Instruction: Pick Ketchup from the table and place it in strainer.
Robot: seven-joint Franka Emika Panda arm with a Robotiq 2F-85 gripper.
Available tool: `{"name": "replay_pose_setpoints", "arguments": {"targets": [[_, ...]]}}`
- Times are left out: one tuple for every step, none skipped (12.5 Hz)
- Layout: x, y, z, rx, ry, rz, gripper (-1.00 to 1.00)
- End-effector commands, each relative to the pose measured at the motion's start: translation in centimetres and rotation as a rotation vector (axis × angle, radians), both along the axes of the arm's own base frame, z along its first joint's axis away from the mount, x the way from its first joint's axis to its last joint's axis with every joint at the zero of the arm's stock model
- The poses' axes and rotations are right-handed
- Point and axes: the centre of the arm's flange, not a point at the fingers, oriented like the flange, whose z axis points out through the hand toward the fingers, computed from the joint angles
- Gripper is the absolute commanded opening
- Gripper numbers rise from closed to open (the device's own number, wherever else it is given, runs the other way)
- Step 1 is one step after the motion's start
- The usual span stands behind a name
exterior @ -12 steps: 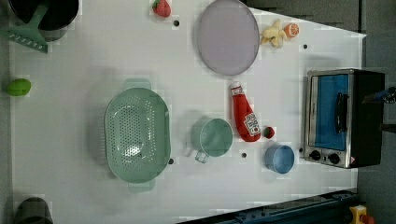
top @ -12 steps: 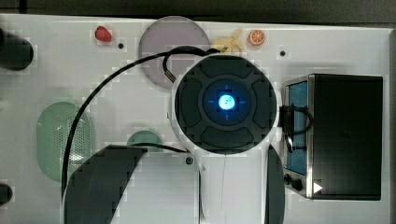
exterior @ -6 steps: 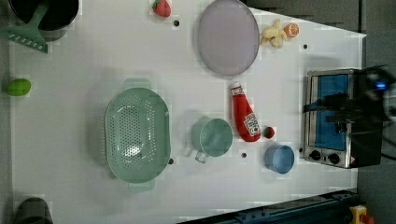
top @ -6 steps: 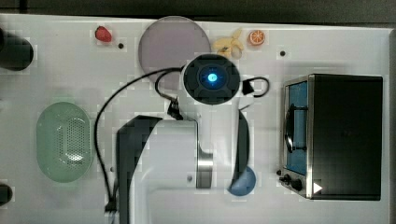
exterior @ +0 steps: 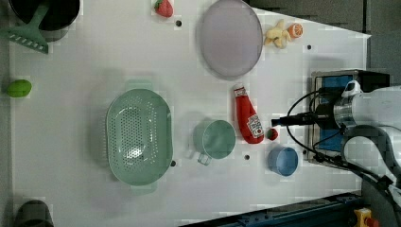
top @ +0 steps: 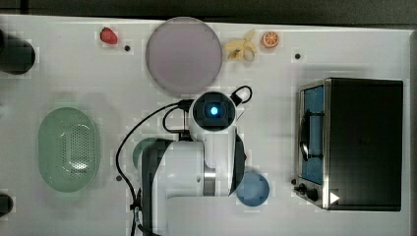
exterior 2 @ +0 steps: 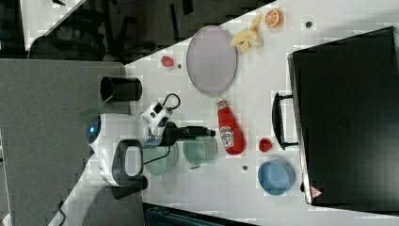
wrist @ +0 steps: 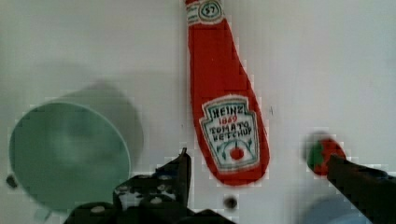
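Observation:
The ketchup [wrist: 224,93], a red bottle with a white label, lies flat on the white table between the green cup [wrist: 65,154] and a small strawberry [wrist: 324,151]. It also appears in the left view as the ketchup [exterior: 248,120] and in the right view as the ketchup [exterior 2: 229,129]. My gripper [wrist: 259,158] hangs open above the bottle's wide end, holding nothing. One finger is on the cup side and the other over the strawberry. The strainer [exterior: 138,137], a mint-green perforated oval basin [top: 69,147], sits beyond the cup. In the top view the arm hides the ketchup.
A blue bowl [exterior: 283,161] sits close to the strawberry [exterior: 272,134]. A toaster oven [top: 359,142] stands at the top view's right. A grey plate [exterior: 230,38], banana and orange pieces [top: 241,48], another strawberry [top: 108,35] and a black cup [top: 14,54] lie farther off.
The arm has dropped away from the top camera. In the left view it has reached in from the right towards the ketchup. Fingers stay open and the ketchup has not moved.

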Motion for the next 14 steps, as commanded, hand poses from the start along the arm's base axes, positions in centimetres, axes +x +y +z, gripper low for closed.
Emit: {"name": "replay_pose_setpoints", "arguments": {"targets": [[0.0,0.6,-0.4,0.013,-0.102,0.096,1.0],[-0.4,0.6,-2.0,0.016,-0.089,0.096,1.0],[-0.5,0.6,-3.4,0.019,-0.079,0.096,1.0],[-0.6,0.7,-4.8,0.022,-0.063,0.098,1.0],[-0.7,0.8,-6.3,0.026,-0.045,0.098,1.0],[-0.7,0.8,-7.7,0.03,-0.032,0.099,1.0],[-0.6,0.7,-8.9,0.031,-0.03,0.098,1.0],[-0.6,0.8,-10.0,0.035,-0.032,0.097,1.0],[-0.7,0.7,-11.2,0.038,-0.029,0.093,1.0],[-0.8,0.6,-12.2,0.04,-0.028,0.09,1.0],[-0.8,0.5,-12.9,0.041,-0.033,0.086,1.0],[-0.8,0.5,-13.5,0.042,-0.035,0.083,1.0],[-0.9,0.4,-13.8,0.042,-0.037,0.081,1.0],[-0.9,0.4,-14.0,0.043,-0.034,0.081,0.92]]}}
